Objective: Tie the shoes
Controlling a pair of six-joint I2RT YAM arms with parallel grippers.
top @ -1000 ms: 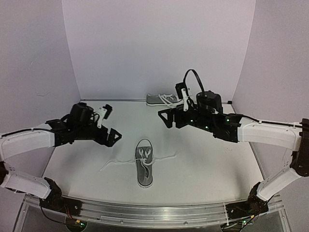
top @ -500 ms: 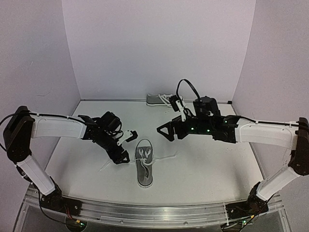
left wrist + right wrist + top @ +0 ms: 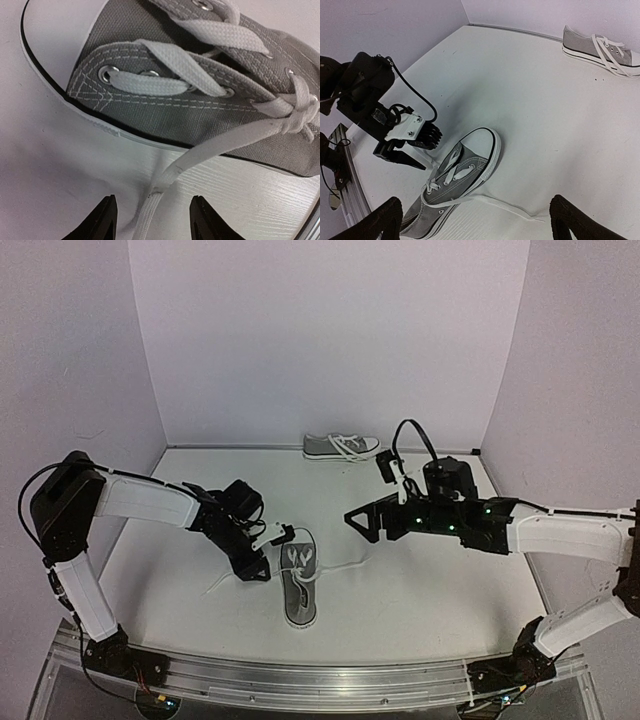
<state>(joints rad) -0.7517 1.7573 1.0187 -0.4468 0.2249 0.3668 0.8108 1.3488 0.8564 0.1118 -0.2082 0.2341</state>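
Note:
One of the shoes (image 3: 298, 578) lies mid-table, grey with a white toe cap, toe pointing away from the arm bases. Its white laces trail loose to the left (image 3: 225, 581) and to the right (image 3: 346, 565). The second shoe (image 3: 342, 447) rests on its sole against the back wall. My left gripper (image 3: 265, 555) is low at the near shoe's left side. In the left wrist view its jaws (image 3: 152, 222) straddle the left lace (image 3: 150, 210) with a gap on each side, touching nothing. My right gripper (image 3: 477, 222) hovers open above the near shoe (image 3: 465, 175) and its right lace (image 3: 510, 207).
White walls close in the table on the left, back and right. An aluminium rail (image 3: 300, 680) runs along the front edge. The left arm's wrist and cable (image 3: 370, 95) sit just left of the near shoe. The far shoe (image 3: 600, 45) lies by the back wall.
My left gripper has swung right and down to the near shoe's left lace, and its jaws have narrowed. The right gripper has drifted slightly right and lower, staying open.

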